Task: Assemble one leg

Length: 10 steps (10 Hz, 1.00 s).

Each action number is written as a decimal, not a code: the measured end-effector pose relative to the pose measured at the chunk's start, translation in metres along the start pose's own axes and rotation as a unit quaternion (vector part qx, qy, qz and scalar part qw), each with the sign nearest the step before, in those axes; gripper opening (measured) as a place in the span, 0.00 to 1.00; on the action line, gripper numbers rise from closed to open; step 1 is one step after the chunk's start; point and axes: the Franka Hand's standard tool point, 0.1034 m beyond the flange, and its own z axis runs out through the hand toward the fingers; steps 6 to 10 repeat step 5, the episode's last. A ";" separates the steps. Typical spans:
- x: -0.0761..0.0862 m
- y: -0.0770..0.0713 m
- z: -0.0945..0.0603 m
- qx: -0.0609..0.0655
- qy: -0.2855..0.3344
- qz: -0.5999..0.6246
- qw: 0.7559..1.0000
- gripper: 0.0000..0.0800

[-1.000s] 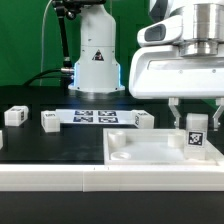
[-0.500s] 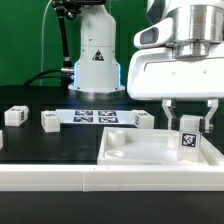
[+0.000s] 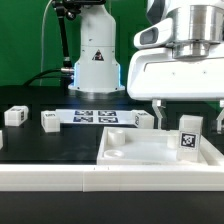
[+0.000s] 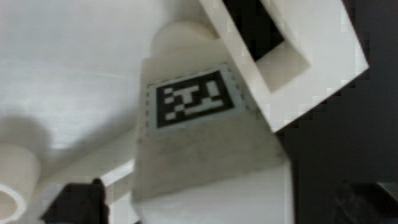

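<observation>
One leg (image 3: pixel 188 136), a small white block with a black-and-white tag, stands slightly tilted in the corner of the large flat white panel (image 3: pixel 140 152) on the exterior view's right. My gripper (image 3: pixel 188 124) hangs over it with a finger on each side, both apart from the block, so it is open. In the wrist view the tagged leg (image 4: pixel 205 130) fills the space between the dark fingers (image 4: pixel 80 202). Three more legs lie on the black table: one (image 3: pixel 14 116) on the exterior view's far left, one (image 3: pixel 49 119) beside it, and one (image 3: pixel 143 119) behind the panel.
The marker board (image 3: pixel 95 116) lies flat on the table between the loose legs. A white robot base (image 3: pixel 95 55) stands behind it in front of a green backdrop. A white bar runs across the table near the bottom.
The fingers have spread wider apart and now stand off the leg. The leg and the panel have shifted a little toward the exterior view's left.
</observation>
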 end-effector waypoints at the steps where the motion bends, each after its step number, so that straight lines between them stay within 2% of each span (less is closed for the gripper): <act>1: 0.000 0.000 0.000 0.000 0.000 0.000 1.000 0.81; 10: 0.000 0.000 0.000 0.000 0.000 0.000 1.000 0.81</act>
